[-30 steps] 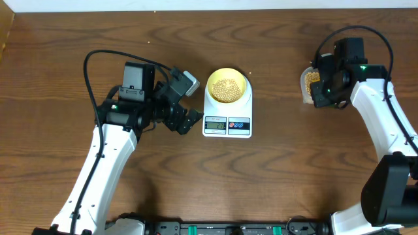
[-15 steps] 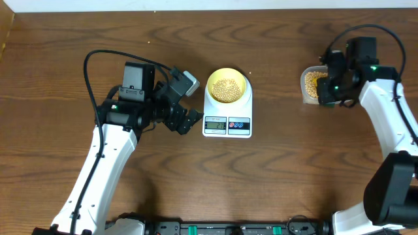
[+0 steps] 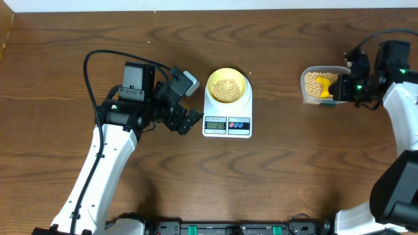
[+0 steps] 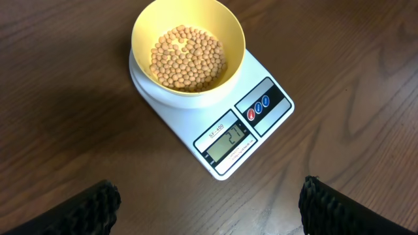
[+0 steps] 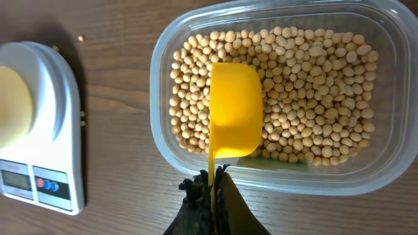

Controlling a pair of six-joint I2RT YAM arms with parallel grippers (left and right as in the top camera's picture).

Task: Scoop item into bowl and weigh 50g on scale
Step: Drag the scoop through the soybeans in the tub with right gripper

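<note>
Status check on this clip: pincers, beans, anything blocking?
Left pincer open, empty, near scale. Right pincer shut on scoop, cup empty over tub beans. Bowl on scale part-filled, display about 21. Path clear.

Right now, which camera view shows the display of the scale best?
Left wrist: the display is large and its digits legible. Overhead shows it tiny, unreadable; right wrist catches only part of it at the frame's left edge.
</note>
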